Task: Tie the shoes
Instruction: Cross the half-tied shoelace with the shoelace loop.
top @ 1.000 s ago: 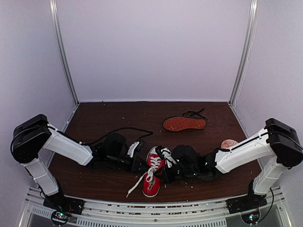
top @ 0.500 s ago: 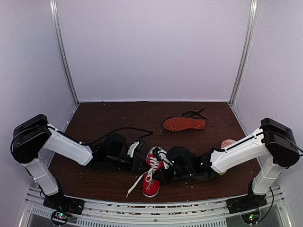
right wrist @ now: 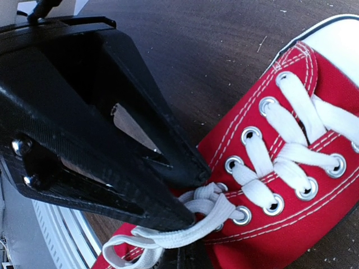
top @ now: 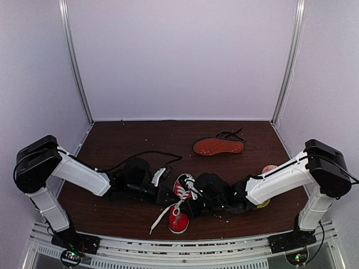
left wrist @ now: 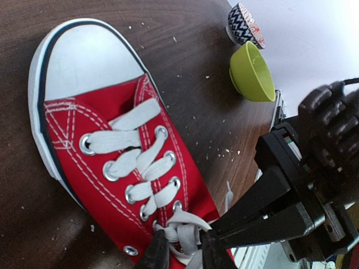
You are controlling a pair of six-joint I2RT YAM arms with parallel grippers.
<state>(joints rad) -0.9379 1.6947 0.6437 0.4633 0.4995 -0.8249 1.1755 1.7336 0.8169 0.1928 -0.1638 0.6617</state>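
From above, you saw a dark wooden table (top: 129,140) with your two arms lying low across it, their grippers meeting near its front middle over the red canvas sneaker (top: 179,219). The sneaker sat upright on its sole. Its white laces (left wrist: 137,162) criss-crossed up the front and gathered into a loose knot (left wrist: 182,232) at the ankle end, and one free end trailed across the wood toward the near edge. Your left gripper (left wrist: 182,250) pointed in from the left. In its wrist view its jaws stood only narrowly apart with the knot lying between the tips, and you could not tell whether they pinched it or merely straddled it. Your right gripper (left wrist: 220,230) pointed in from the right with its jaws closed together, the tips at the same knot just beside the left gripper's. Whether a strand was caught between them was hidden. The black shoe (top: 219,147) lay well apart, farther back and to the right, tipped over so that its reddish-brown sole faced up, with black laces spilling behind it. Beyond the sneaker's white toe cap (left wrist: 84,56), the left wrist view showed a lime-green bowl (left wrist: 252,73) on the table and, just behind it, a small blue-and-white patterned cup (left wrist: 247,25). Pale crumbs (left wrist: 224,151) speckled the wood beside the sneaker.
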